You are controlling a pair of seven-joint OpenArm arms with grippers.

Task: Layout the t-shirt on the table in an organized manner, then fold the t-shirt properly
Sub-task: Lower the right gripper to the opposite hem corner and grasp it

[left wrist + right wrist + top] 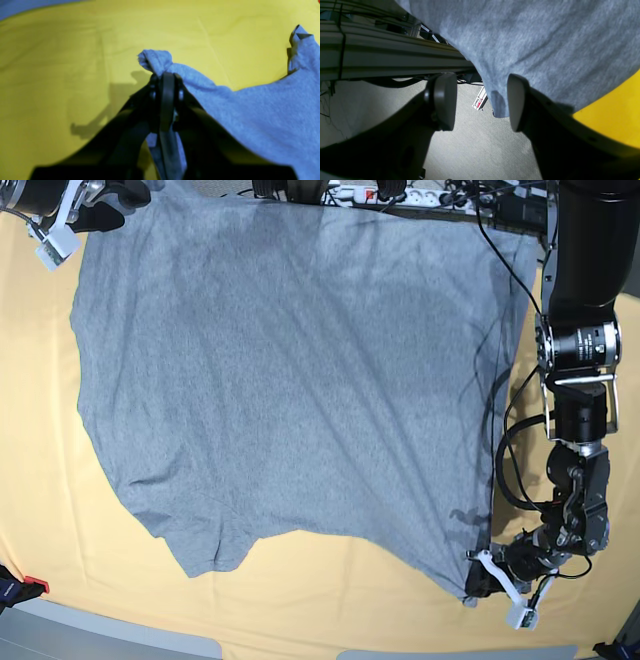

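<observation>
Two black claws worked the heather-grey t-shirt (290, 380), spread plain side up on the creased yellow table (330, 600). The right gripper (480, 100) gaped, smooth rounded pads either side of a hanging corner. The left gripper (166, 80) pinched a bunched, fuzzy corner.

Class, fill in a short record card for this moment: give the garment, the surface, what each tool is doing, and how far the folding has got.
garment: heather-grey cotton t-shirt, plain side up, spread wide
surface: table under pale yellow-orange cloth
left tool: shut on a bunched corner of the shirt
right tool: open, a hanging shirt edge between its pads, not pinched
shirt overhang: far edge hangs off the table
folding: not yet begun
</observation>
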